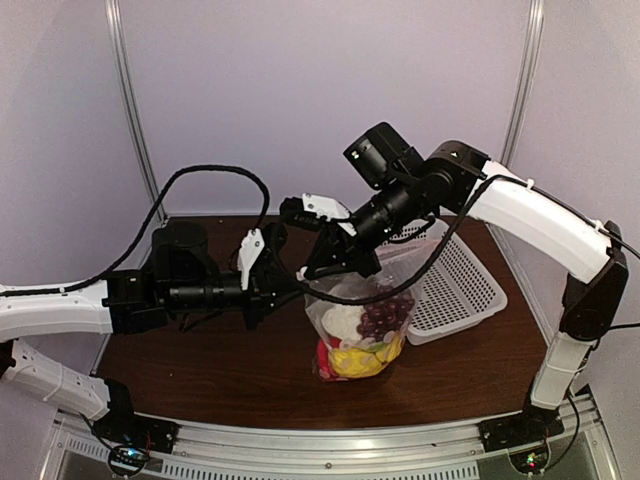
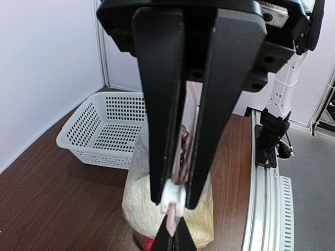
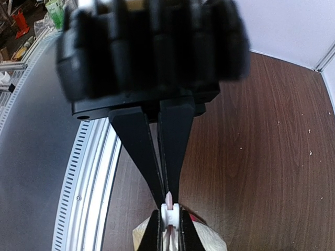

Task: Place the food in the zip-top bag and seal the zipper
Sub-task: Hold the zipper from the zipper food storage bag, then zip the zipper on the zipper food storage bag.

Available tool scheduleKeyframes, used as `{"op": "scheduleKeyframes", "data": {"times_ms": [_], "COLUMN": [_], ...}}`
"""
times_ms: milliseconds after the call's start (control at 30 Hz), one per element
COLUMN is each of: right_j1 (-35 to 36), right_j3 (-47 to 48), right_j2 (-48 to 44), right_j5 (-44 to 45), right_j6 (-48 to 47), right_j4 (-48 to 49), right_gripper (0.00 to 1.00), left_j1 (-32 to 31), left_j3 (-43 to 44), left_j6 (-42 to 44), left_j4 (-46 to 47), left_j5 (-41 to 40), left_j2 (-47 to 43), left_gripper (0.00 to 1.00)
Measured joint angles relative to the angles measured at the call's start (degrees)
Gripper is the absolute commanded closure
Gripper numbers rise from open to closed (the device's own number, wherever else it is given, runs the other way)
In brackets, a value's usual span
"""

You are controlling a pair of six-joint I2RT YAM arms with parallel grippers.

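The left gripper [image 2: 175, 201] is pinched tight on the bag [image 2: 137, 201] at its top edge, tip to tip with the right gripper [image 2: 174, 241]. A white basket [image 2: 104, 128] sits behind on the tabletop [image 2: 52, 209].

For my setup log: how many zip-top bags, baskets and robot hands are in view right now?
zip-top bag: 1
white basket: 1
robot hands: 2, the left hand and the right hand
Total: 4

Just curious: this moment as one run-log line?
step: sealing | left hand: shut on top edge of clear dotted plastic bag | right hand: shut on same edge | small plastic toy food: inside bag
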Motion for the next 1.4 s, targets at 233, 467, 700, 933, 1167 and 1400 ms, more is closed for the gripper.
{"op": "scheduleKeyframes", "data": {"times_ms": [233,467,700,933,1167,1400], "right_j1": [0.02,0.09,0.09,0.00,-2.25,-7.80], "right_j3": [0.09,0.44,0.68,0.81,-0.48,-8.09], "right_j2": [0.00,0.00,0.00,0.24,0.15,-4.17], "right_j5": [0.00,0.02,0.09,1.25,1.01,-0.90], "right_j6": [-0.15,-0.15,-0.13,-0.76,-1.73,-3.61], "right_j4": [-0.35,-0.57,-0.70,-0.59,-0.02,0.44], "right_gripper": [1.00,1.00,1.00,1.00,1.00,1.00], "left_j1": [0.00,0.00,0.00,-0.15,-0.50,-0.22], "left_j3": [0.00,1.22,1.51,1.42,-0.48,-0.72], "left_j6": [-0.07,0.00,0.28,0.20,0.20,0.22], "left_j4": [0.07,0.31,0.63,0.44,0.87,0.66], "left_j5": [-0.79,-0.87,-0.48,-3.30,-8.33,-11.41], "left_j2": [0.02,0.61,0.79,0.57,-1.11,-1.11], "left_gripper": [0.93,0.93,1.00,1.00,1.00,1.00]}}
